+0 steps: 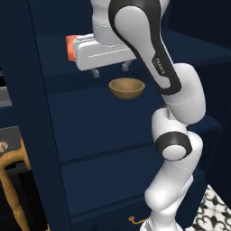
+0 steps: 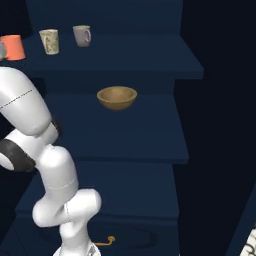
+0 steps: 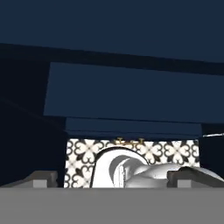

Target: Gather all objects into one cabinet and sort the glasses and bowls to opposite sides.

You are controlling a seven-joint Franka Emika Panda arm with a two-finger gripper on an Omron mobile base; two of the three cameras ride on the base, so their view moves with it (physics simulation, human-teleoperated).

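From the left base view we see the gripper [image 1: 110, 70] hanging over the upper shelf of the cabinet [image 1: 90, 122], its two fingers spread wide and empty. At its nine o'clock edge the orange-red cup [image 1: 69, 47] peeks out from behind the hand; at five o'clock, one shelf lower, sits the wooden bowl [image 1: 127, 87].

In the right base view we find the orange-red cup [image 2: 13, 47] at ten o'clock on the top shelf of the cabinet [image 2: 125, 140], the cream tumbler [image 2: 49, 41] just beside it, and the handled mug [image 2: 82, 35] next along — all upright. The wooden bowl [image 2: 117, 97] rests alone on the shelf below, near the centre.

In the hand view the fingertips [image 3: 41, 178] stand well apart at six o'clock — nothing between them — above navy shelves and patterned floor tile [image 3: 166, 151].
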